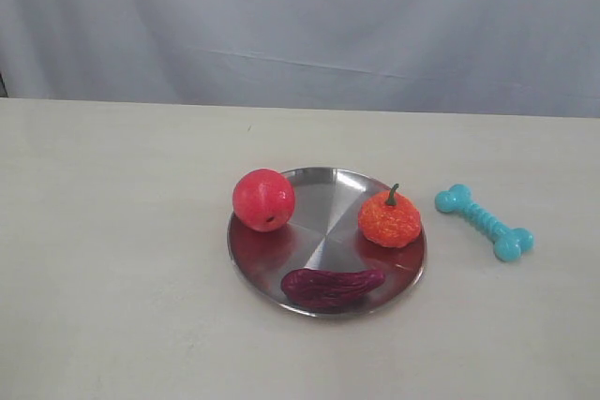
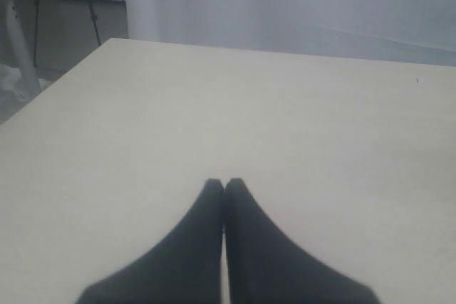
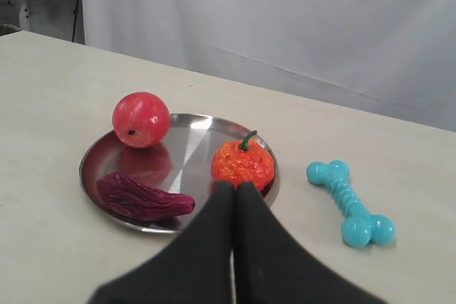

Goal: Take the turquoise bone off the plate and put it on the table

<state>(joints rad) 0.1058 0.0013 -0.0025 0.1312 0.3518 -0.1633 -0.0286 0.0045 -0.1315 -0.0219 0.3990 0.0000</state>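
The turquoise bone (image 1: 484,222) (image 3: 350,202) lies flat on the beige table (image 1: 122,231), just right of the silver plate (image 1: 319,217) (image 3: 187,151) and apart from its rim. Neither gripper shows in the exterior view. In the right wrist view my right gripper (image 3: 234,186) is shut and empty, its tips held back from the plate's near rim, the bone off to one side. My left gripper (image 2: 224,183) is shut on nothing over bare table (image 2: 285,105), with none of the task's things in its view.
On the plate sit a red apple (image 1: 263,200) (image 3: 141,119), an orange pumpkin-like fruit (image 1: 390,219) (image 3: 243,163) and a dark purple wrinkled piece (image 1: 332,287) (image 3: 142,198). A pale curtain (image 1: 300,16) hangs behind the table's far edge.
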